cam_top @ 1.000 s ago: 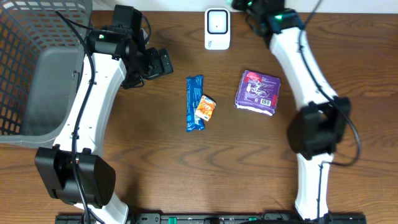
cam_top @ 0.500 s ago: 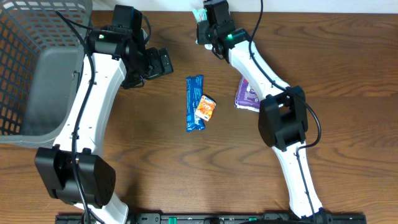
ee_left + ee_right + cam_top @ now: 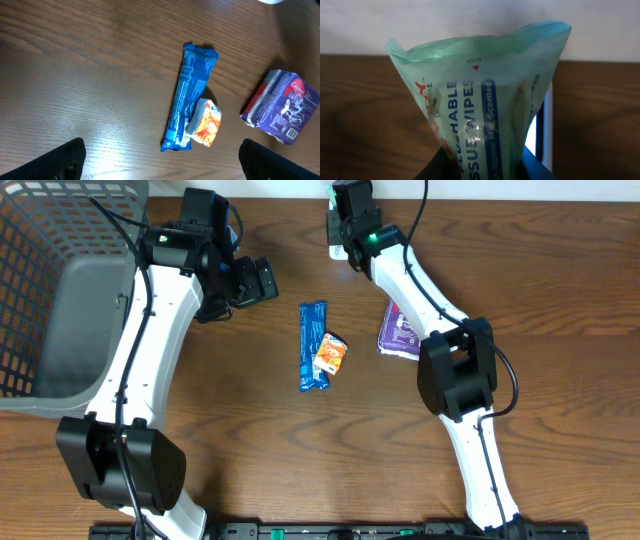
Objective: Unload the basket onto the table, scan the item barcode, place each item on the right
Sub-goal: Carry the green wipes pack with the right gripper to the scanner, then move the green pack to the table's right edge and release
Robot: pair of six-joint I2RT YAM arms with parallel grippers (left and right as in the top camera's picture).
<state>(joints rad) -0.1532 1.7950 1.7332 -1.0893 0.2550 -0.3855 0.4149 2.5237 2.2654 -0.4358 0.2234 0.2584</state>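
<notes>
In the right wrist view, a pale green pack of flushable wipes [image 3: 480, 95] stands upright in my right gripper [image 3: 490, 167], which is shut on its lower end. Behind the pack, at its right, shows a strip of the white scanner [image 3: 546, 125]. Overhead, my right gripper [image 3: 343, 210] hangs over the scanner [image 3: 338, 252] at the table's far edge and covers most of it. My left gripper [image 3: 256, 280] stands open above bare wood, left of the items, with nothing between its fingers [image 3: 65, 160].
A blue bar wrapper [image 3: 313, 345] lies mid-table with a small orange packet [image 3: 331, 352] against its right side. A purple pack [image 3: 398, 330] lies right of them, partly under the right arm. A grey basket [image 3: 60, 290] fills the far left.
The right arm has swung from the far right to over the scanner, carrying the wipes pack, then shifted slightly right. The left arm has not moved.
</notes>
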